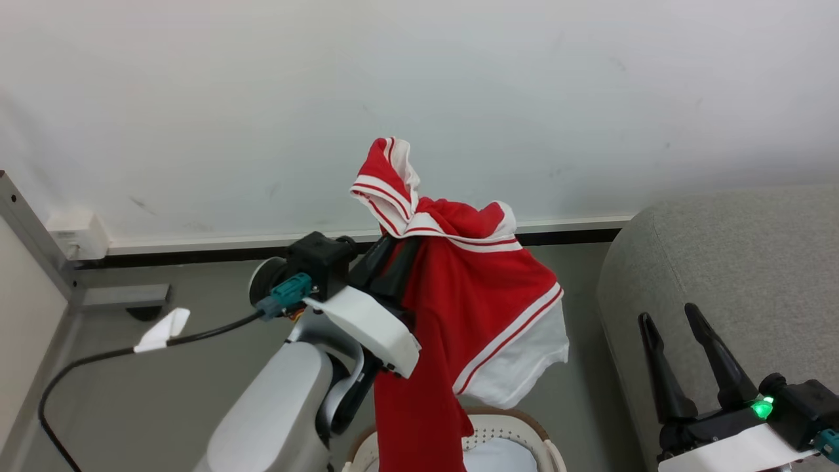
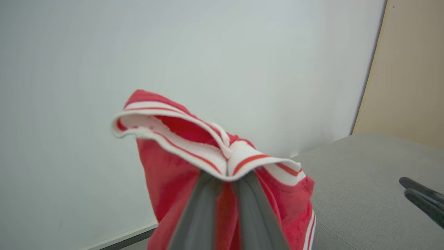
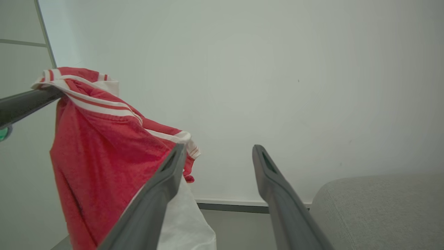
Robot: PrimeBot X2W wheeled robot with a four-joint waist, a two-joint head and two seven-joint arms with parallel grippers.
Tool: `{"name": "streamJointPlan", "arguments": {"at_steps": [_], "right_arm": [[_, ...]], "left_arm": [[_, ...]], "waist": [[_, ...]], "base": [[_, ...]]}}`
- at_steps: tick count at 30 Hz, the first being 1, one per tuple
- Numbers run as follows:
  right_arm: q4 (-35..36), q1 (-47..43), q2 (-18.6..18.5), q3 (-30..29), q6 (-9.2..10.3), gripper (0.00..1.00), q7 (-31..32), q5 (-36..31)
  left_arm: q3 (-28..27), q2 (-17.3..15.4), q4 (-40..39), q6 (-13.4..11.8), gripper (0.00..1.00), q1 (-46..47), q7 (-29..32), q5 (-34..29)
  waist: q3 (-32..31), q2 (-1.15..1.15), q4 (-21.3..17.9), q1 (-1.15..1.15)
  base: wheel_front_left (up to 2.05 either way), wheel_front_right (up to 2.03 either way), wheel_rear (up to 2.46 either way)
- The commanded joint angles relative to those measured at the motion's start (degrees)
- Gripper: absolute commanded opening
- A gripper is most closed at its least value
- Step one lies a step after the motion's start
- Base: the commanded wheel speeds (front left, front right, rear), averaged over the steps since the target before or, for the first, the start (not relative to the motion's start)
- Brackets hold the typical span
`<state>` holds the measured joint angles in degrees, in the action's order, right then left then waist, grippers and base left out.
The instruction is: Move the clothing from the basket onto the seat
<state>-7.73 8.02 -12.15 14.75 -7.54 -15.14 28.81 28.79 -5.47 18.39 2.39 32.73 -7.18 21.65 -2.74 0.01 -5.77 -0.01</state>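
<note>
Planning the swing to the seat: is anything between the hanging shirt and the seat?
Nothing visible in the gap. The shirt hangs from the left gripper above the basket; the open right gripper hovers over the near edge of the seat.

Left forearm [image 1: 275, 406]: rounded pale grey casing. White wrist cover [image 1: 367, 324] behind the left fingers [image 1: 383, 262]; black housing [image 1: 321, 259], teal connector [image 1: 288, 292], black cable [image 1: 98, 357] bearing a white tag [image 1: 160, 330]. Right gripper [image 1: 668, 314]: two dark tapered fingers, green lamp [image 1: 761, 408] at their base.

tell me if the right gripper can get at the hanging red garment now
Probably yes: the right gripper is open, and nothing stands between it and the clothing hanging from the left gripper.
</note>
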Motion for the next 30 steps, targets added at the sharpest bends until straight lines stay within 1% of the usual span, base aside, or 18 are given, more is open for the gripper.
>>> {"name": "streamJointPlan", "arguments": {"at_steps": [1,8,12,19,23,27,30], "right_arm": [[-0.27,-0.91,0.04,0.46,0.1,1.0,0.0,0.63],[-0.36,-0.48,-0.72,2.59,0.1,1.0,0.0,1.15],[-0.28,-0.07,-1.38,3.59,0.1,1.0,0.0,1.41],[-0.04,1.61,-3.36,7.68,0.1,1.0,0.01,1.99],[-1.04,4.05,-6.28,12.74,0.1,1.0,0.01,3.44],[-3.55,9.5,-10.71,20.94,0.11,1.0,0.01,5.88],[-4.9,14.22,-13.34,26.43,0.11,1.0,0.2,7.92]], "left_arm": [[-0.26,-0.68,-1.36,-0.39,0.0,-0.61,0.49,0.41],[-0.24,-1.68,-6.51,-1.36,0.0,-3.25,2.4,1.38],[0.08,-1.8,-7.35,-1.6,0.0,-4.15,2.73,1.85],[0.76,-1.73,-7.44,-1.71,0.0,-4.69,2.9,2.09],[1.5,-1.65,-6.94,-1.61,0.0,-4.93,2.91,1.97],[2.6,-1.15,-6.73,-1.27,0.0,-4.9,2.95,1.72],[3.58,-0.74,-6.6,-1.04,0.0,-4.57,2.93,1.65]], "waist": [[-0.05,-0.01,0.05,0.01],[0.11,-0.01,0.11,0.01],[0.26,-0.01,0.09,0.01],[0.47,-0.01,0.32,0.01],[0.6,-0.01,0.45,0.01],[0.85,-0.01,1.1,0.01],[1.16,-0.01,1.99,0.01]], "base": [[0.0,0.0,0.0],[0.0,0.0,0.0],[0.0,0.0,0.0],[0.0,0.0,0.0],[0.0,0.0,0.0],[0.0,0.0,0.0],[0.0,0.0,0.0]]}}
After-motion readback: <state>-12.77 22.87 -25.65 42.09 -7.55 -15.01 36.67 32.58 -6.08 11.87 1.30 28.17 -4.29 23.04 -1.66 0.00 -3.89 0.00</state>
